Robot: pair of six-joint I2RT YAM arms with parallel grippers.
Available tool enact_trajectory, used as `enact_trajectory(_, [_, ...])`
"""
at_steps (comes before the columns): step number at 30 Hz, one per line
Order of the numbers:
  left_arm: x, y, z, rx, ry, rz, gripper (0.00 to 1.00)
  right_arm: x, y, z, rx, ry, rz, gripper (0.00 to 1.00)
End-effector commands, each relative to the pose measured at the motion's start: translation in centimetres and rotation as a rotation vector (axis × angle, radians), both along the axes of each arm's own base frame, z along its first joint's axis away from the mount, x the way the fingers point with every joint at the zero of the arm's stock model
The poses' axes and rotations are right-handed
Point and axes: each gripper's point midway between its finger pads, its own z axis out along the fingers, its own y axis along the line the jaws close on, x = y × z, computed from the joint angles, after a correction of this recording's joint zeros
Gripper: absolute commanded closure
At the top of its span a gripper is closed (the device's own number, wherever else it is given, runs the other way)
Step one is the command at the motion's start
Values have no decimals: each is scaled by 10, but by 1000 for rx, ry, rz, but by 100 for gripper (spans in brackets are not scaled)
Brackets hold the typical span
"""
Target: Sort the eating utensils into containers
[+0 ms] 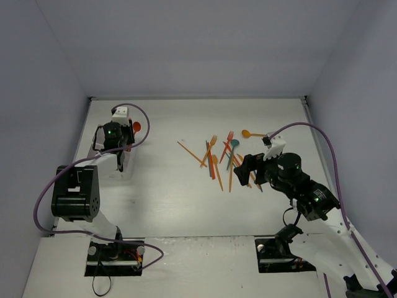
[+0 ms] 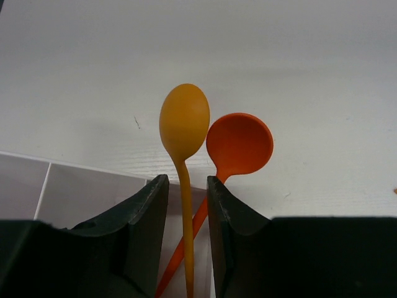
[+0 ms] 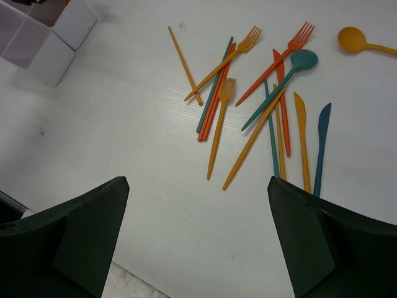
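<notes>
White desk point(image 1: 173, 205), pale walls around it. Your left jaws stand slightly parted on either side of the stem of a yellow spoon point(image 2: 184, 121), not pinching it. It stands beside an orange spoon point(image 2: 239, 144) in the white container point(image 2: 87, 192). Your right jaws gape wide, empty, above the loose utensils point(image 3: 226, 90) scattered mid-desk.

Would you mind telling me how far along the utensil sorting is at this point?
Done: a red spoon and a yellow spoon stand in the container. In hand: nothing gripped; the left gripper stands parted around the yellow spoon's handle, and the right gripper hovers open. Left: the loose utensils on the table.
</notes>
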Motion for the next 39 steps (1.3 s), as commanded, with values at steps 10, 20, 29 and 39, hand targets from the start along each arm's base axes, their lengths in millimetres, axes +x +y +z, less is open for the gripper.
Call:
enact_trajectory(10, [-16,1,106,-53,-255,29,52,18,-2,23,-2,-56,-50,6])
enact_trajectory(20, [-81,-13,178,-137,-188,24,34,121,-2,9,-235,33,-135,5])
enact_trajectory(29, [-167,-56,169,-277,80,-89,30,233,-73,-64,-236,236,-220,6])
enact_trajectory(39, [-239,-71,155,-270,158,-168,29,290,-132,-130,-277,306,-124,2])
